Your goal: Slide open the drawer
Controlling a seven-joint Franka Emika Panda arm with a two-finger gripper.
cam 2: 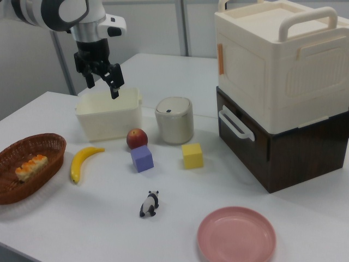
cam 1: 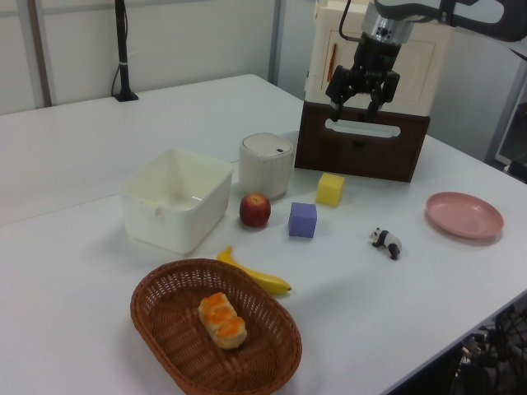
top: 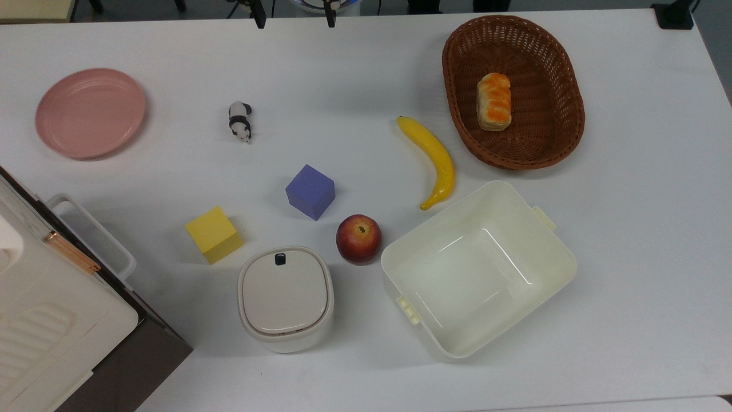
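- Top view: the drawer (top: pixel 150 312) sits in the dark brown cabinet at the top view's lower left, under the white appliance (top: pixel 46 320). Its white loop handle (top: pixel 91 234) juts out over the table (top: pixel 629 257), with the yellow cube (top: pixel 214 234) near it. No plywood inside shows, so I'd judge the drawer is shut and nothing of the sliding is done yet.
- Left view: the gripper (cam 1: pixel 361 109) hangs above the handle (cam 1: pixel 362 129), in front of the appliance (cam 1: pixel 375 51) and apart from the bar itself. Its two fingers are spread with nothing between them. The drawer front (cam 1: pixel 362 151) looks flush with the cabinet.
- Right view: the gripper (cam 2: pixel 101 83) appears up in the air at the right view's left, fingers parted and empty, with the cream tub (cam 2: pixel 108 113) behind it. The handle (cam 2: pixel 235 124) stands off a drawer front that looks closed.
- What's left, as I read it: come down onto the handle, take hold, and pull the drawer out. That's the whole job.
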